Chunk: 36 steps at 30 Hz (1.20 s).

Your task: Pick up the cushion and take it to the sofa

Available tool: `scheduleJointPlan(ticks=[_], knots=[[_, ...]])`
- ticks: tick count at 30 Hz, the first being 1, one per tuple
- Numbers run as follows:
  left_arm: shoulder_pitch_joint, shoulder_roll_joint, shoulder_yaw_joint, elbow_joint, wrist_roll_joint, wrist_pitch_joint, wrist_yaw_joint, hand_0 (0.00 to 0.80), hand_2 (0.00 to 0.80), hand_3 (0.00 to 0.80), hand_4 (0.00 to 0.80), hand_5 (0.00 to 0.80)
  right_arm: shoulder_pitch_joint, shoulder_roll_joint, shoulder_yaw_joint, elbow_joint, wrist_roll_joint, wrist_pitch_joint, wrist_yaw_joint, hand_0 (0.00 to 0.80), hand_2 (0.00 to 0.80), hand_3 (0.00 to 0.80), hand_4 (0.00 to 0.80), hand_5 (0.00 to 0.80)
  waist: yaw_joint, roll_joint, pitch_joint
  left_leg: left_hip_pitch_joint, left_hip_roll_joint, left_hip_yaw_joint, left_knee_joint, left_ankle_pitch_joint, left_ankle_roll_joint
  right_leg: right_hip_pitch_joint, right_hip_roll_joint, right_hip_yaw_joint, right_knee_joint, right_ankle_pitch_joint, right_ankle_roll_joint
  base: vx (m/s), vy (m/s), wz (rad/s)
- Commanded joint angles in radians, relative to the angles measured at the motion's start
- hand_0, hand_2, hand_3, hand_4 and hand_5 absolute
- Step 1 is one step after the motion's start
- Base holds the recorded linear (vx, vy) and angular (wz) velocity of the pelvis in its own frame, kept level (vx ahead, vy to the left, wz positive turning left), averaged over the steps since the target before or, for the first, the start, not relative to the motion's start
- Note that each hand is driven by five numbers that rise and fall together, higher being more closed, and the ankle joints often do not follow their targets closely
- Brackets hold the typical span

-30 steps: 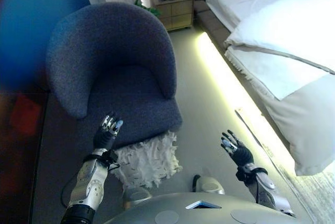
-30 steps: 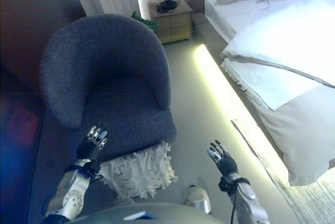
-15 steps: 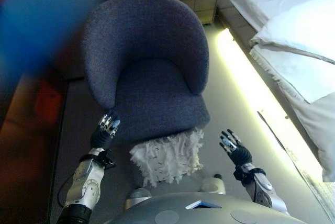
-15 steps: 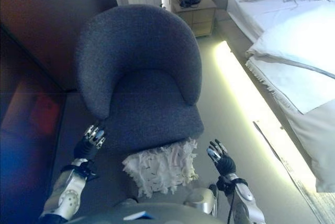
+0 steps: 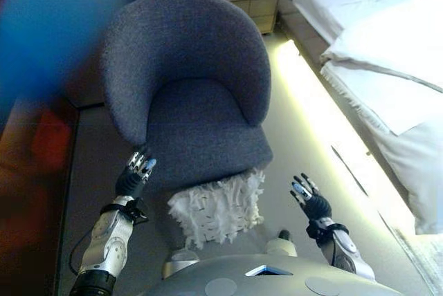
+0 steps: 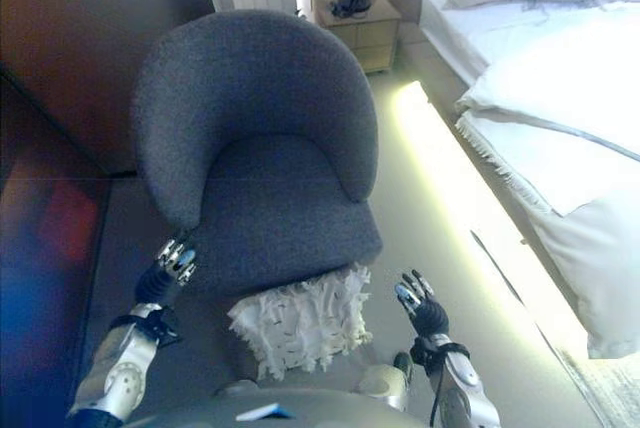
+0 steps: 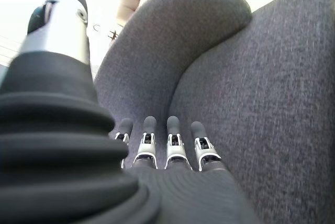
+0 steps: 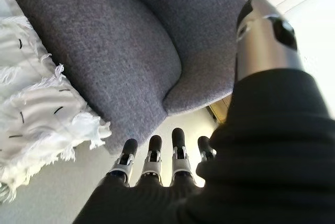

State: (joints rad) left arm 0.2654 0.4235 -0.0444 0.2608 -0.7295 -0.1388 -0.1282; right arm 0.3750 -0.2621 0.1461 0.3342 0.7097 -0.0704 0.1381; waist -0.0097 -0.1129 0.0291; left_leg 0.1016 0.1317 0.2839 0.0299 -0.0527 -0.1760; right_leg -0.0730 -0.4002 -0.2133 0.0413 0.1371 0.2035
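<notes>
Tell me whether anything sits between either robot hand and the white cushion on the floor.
Nothing visible does. The cushion leans against the front of the grey armchair, with bare floor on both sides. The left robot hand and the right robot hand flank it, both open and holding nothing.

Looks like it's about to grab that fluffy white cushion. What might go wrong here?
The cushion leans against the armchair front on the floor, so it may flop over when touched. Both the left hand and right hand are open and apart from it; an uneven squeeze might catch only fringe.
</notes>
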Motion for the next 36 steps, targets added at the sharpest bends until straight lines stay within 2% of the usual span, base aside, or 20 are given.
scheduleJointPlan(ticks=[1, 2, 7, 11, 13, 16, 18, 20, 22, 24, 26, 28, 29, 31, 33, 35, 36], knots=[[-0.067, 0.027, 0.015, -0.043, 0.017, -0.043, 0.046, 0.0, 0.0, 0.0, 0.0, 0.0, -0.052, -0.029, 0.023, -0.052, 0.003, -0.028, 0.01, 0.0, 0.0, 0.0, 0.0, 0.0, -0.009, 0.018, 0.04, -0.126, 0.011, -0.062, 0.112, -0.048, 0.126, 0.037, 0.033, 0.029, 0.003, -0.02, 0.011, 0.108, -0.274, -0.16], [-0.095, 0.024, 0.002, -0.027, 0.008, -0.038, 0.059, 0.0, 0.0, 0.0, 0.0, 0.0, -0.062, -0.037, 0.034, -0.053, 0.008, -0.031, -0.007, 0.0, 0.0, 0.0, 0.0, 0.0, -0.016, 0.019, 0.047, -0.127, 0.023, -0.076, 0.106, -0.035, 0.12, 0.032, 0.063, 0.052, 0.007, -0.043, 0.006, 0.12, -0.25, 0.0], [-0.092, 0.0, 0.002, -0.025, -0.012, -0.049, 0.075, 0.0, 0.0, 0.0, 0.0, 0.0, -0.057, -0.068, 0.045, -0.089, 0.007, -0.002, 0.003, 0.0, 0.0, 0.0, 0.0, 0.0, -0.03, 0.027, 0.055, -0.079, 0.087, -0.074, 0.042, 0.033, 0.082, 0.056, 0.127, 0.049, 0.026, -0.108, -0.013, 0.133, -0.198, 0.09], [-0.043, -0.011, 0.001, -0.067, -0.028, -0.054, 0.093, 0.0, 0.0, 0.0, 0.0, 0.0, -0.049, -0.102, 0.031, -0.104, -0.005, 0.012, 0.015, 0.0, 0.0, 0.0, 0.0, 0.0, -0.021, 0.024, 0.062, -0.083, 0.1, -0.088, 0.101, 0.033, 0.072, 0.086, 0.163, 0.037, 0.026, -0.129, -0.047, 0.084, -0.136, 0.16], [-0.032, -0.016, -0.004, -0.074, -0.03, -0.056, 0.085, 0.0, 0.0, 0.0, 0.0, 0.0, -0.037, -0.109, 0.024, -0.108, 0.004, -0.007, 0.015, 0.0, 0.0, 0.0, 0.0, 0.0, -0.018, 0.025, 0.073, -0.104, 0.097, -0.07, 0.146, 0.045, 0.068, 0.102, 0.165, 0.012, 0.025, -0.13, -0.053, 0.023, -0.024, 0.22], [-0.026, -0.018, -0.007, -0.064, -0.019, -0.073, 0.059, 0.0, 0.0, 0.0, 0.0, 0.0, -0.034, -0.106, 0.024, -0.096, 0.023, -0.049, 0.011, 0.0, 0.0, 0.0, 0.0, 0.0, -0.008, 0.038, 0.072, -0.095, 0.077, -0.083, 0.047, 0.062, 0.068, 0.103, 0.15, -0.021, 0.033, -0.137, -0.04, 0.013, 0.135, 0.28], [-0.023, -0.022, -0.007, -0.061, -0.001, -0.079, 0.056, 0.0, 0.0, 0.0, 0.0, 0.0, -0.029, -0.095, 0.012, -0.094, 0.035, -0.052, -0.001, 0.0, 0.0, 0.0, 0.0, 0.0, -0.004, 0.047, 0.065, -0.08, 0.067, -0.108, -0.016, 0.082, 0.066, 0.104, 0.143, -0.023, 0.037, -0.14, -0.033, 0.057, 0.225, 0.22], [-0.028, -0.025, 0.002, -0.064, 0.013, -0.069, 0.054, 0.0, 0.0, 0.0, 0.0, 0.0, -0.032, -0.082, 0.004, -0.085, 0.054, -0.059, -0.001, 0.0, 0.0, 0.0, 0.0, 0.0, -0.007, 0.049, 0.065, -0.074, 0.045, -0.108, -0.01, 0.063, 0.079, 0.091, 0.117, -0.015, 0.049, -0.127, -0.026, 0.014, 0.239, 0.18], [-0.028, -0.02, 0.006, -0.063, 0.028, -0.062, 0.041, 0.0, 0.0, 0.0, 0.0, 0.0, -0.022, -0.061, -0.002, -0.09, 0.047, -0.072, -0.002, 0.0, 0.0, 0.0, 0.0, 0.0, -0.012, 0.049, 0.067, -0.071, 0.017, -0.097, -0.006, 0.049, 0.092, 0.081, 0.073, -0.01, 0.072, -0.095, -0.017, 0.021, 0.292, 0.11], [-0.031, -0.003, 0.011, -0.039, 0.052, -0.066, 0.007, 0.0, 0.0, 0.0, 0.0, 0.0, -0.005, -0.041, -0.017, -0.093, 0.055, -0.077, 0.005, 0.0, 0.0, 0.0, 0.0, 0.0, -0.015, 0.051, 0.065, -0.075, -0.023, -0.095, 0.001, 0.029, 0.12, 0.084, 0.021, -0.001, 0.103, -0.063, -0.012, 0.061, 0.32, 0.11], [-0.044, 0.003, 0.003, -0.022, 0.046, -0.058, -0.008, 0.0, 0.0, 0.0, 0.0, 0.0, 0.004, -0.027, -0.019, -0.09, 0.042, -0.089, -0.012, 0.0, 0.0, 0.0, 0.0, 0.0, -0.023, 0.057, 0.07, -0.066, -0.067, -0.106, -0.003, 0.016, 0.151, 0.038, -0.037, 0.034, 0.208, 0.007, -0.013, 0.073, 0.369, 0.15], [-0.051, 0.011, 0.002, -0.019, 0.042, -0.045, -0.015, 0.0, 0.0, 0.0, 0.0, 0.0, 0.012, -0.028, -0.02, -0.101, 0.052, -0.088, -0.017, 0.0, 0.0, 0.0, 0.0, 0.0, -0.04, 0.079, 0.075, -0.06, -0.085, -0.122, -0.007, 0.01, 0.181, -0.011, -0.002, 0.09, 0.325, -0.018, -0.036, 0.049, 0.327, 0.23], [-0.059, 0.014, -0.002, -0.015, 0.038, -0.043, -0.016, 0.0, 0.0, 0.0, 0.0, 0.0, 0.016, -0.028, -0.02, -0.107, 0.053, -0.086, -0.009, 0.0, 0.0, 0.0, 0.0, 0.0, -0.047, 0.085, 0.075, -0.061, -0.093, -0.128, -0.005, 0.006, 0.191, -0.027, 0.027, 0.098, 0.37, -0.033, -0.044, 0.037, 0.217, 0.31], [-0.054, 0.018, -0.007, -0.023, 0.036, -0.042, -0.009, 0.0, 0.0, 0.0, 0.0, 0.0, 0.02, -0.024, 0.0, -0.11, 0.037, -0.095, -0.006, 0.0, 0.0, 0.0, 0.0, 0.0, -0.042, 0.089, 0.077, -0.062, -0.108, -0.121, -0.01, 0.002, 0.206, -0.04, 0.071, 0.078, 0.408, -0.054, -0.051, 0.039, 0.141, 0.1], [-0.043, 0.021, -0.004, -0.036, 0.031, -0.038, -0.001, 0.0, 0.0, 0.0, 0.0, 0.0, 0.014, -0.027, 0.015, -0.111, 0.039, -0.093, 0.0, 0.0, 0.0, 0.0, 0.0, 0.0, -0.032, 0.085, 0.081, -0.064, -0.122, -0.11, -0.013, 0.0, 0.212, -0.039, 0.122, 0.038, 0.381, -0.082, -0.056, 0.02, 0.031, -0.13], [-0.052, 0.024, -0.018, -0.035, 0.026, -0.044, 0.017, 0.0, 0.0, 0.0, 0.0, 0.0, -0.007, -0.037, 0.027, -0.103, 0.047, -0.101, -0.006, 0.0, 0.0, 0.0, 0.0, 0.0, -0.023, 0.078, 0.086, -0.094, -0.13, -0.113, 0.009, 0.001, 0.21, -0.013, 0.192, 0.01, 0.272, -0.16, -0.076, -0.013, -0.064, -0.22], [-0.059, 0.02, -0.023, -0.035, 0.029, -0.038, 0.029, 0.0, 0.0, 0.0, 0.0, 0.0, -0.018, -0.043, 0.031, -0.091, 0.059, -0.104, -0.011, 0.0, 0.0, 0.0, 0.0, 0.0, -0.018, 0.076, 0.086, -0.103, -0.128, -0.117, 0.014, 0.008, 0.204, 0.003, 0.204, 0.008, 0.219, -0.175, -0.087, -0.017, -0.075, -0.36]])
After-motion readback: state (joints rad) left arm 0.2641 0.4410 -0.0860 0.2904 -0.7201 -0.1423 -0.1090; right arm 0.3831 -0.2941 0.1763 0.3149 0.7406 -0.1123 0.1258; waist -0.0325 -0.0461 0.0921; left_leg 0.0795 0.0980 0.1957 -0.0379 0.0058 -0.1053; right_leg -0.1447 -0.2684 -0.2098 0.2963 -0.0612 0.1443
